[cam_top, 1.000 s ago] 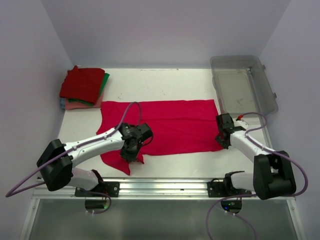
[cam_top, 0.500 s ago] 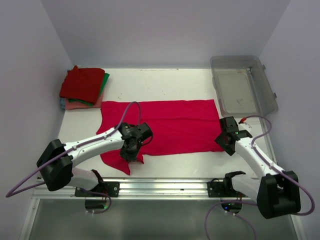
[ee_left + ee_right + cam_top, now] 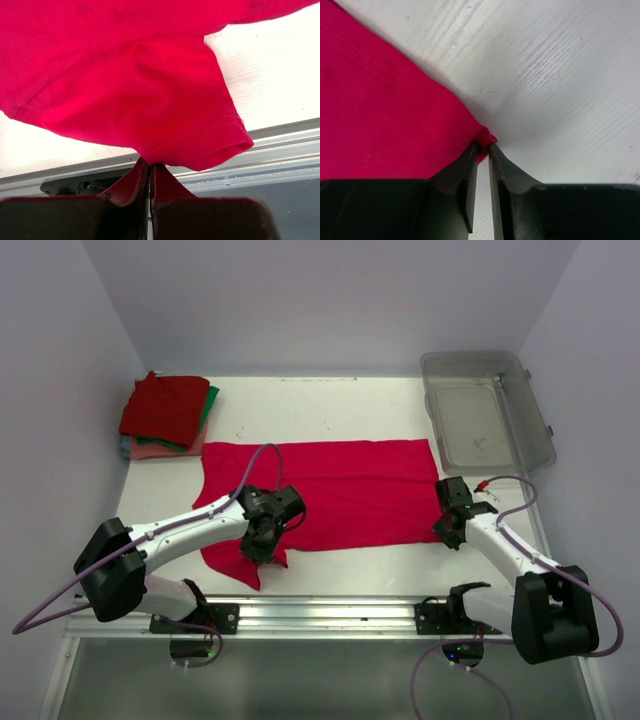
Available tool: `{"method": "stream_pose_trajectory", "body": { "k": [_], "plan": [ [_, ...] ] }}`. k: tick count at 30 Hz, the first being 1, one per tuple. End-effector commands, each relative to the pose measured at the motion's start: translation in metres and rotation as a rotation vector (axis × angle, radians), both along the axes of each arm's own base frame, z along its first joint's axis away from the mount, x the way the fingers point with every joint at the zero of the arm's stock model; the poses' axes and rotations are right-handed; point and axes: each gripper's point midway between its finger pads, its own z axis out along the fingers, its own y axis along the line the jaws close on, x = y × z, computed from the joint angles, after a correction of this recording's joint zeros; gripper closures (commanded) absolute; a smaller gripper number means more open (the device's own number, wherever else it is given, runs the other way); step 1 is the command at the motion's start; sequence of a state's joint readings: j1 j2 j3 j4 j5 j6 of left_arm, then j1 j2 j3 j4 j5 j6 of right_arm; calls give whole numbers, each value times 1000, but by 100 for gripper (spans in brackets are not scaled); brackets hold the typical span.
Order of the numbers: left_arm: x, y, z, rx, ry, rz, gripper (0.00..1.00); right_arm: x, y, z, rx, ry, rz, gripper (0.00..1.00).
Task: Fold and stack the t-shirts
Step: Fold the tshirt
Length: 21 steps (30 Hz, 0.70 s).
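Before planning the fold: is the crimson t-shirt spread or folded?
Spread. The crimson t-shirt lies wide and flat on the table.

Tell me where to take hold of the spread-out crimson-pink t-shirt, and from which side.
Take the crimson-pink t-shirt by its near-right hem corner, coming in low from the near side. It lies flat on the table, so a corner jutting over bare surface should let a pincer finger slip under.
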<state>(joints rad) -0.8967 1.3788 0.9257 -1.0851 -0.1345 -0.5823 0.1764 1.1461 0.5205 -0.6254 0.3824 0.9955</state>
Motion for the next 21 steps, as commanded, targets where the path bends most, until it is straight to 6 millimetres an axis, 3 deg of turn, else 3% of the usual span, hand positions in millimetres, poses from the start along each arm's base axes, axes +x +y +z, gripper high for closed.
{"method": "stream_pose_trajectory", "body": {
  "k": [1,3,9,16,21],
  "plan": [
    [3,-1,1,-18,-16,-5,100,4,1,-10,10,-12,-32,81],
    [3,0,1,-17,-17,-1,100,4,1,-10,13,-14,-31,91],
    [9,7,10,10,-63,25,100,7,0,9,14,-73,-19,96],
    [47,19,46,71,-264,148,100,24,3,47,19,-183,21,100],
    [74,35,57,138,-364,220,100,42,2,56,-7,-205,43,100]
  ]
}}
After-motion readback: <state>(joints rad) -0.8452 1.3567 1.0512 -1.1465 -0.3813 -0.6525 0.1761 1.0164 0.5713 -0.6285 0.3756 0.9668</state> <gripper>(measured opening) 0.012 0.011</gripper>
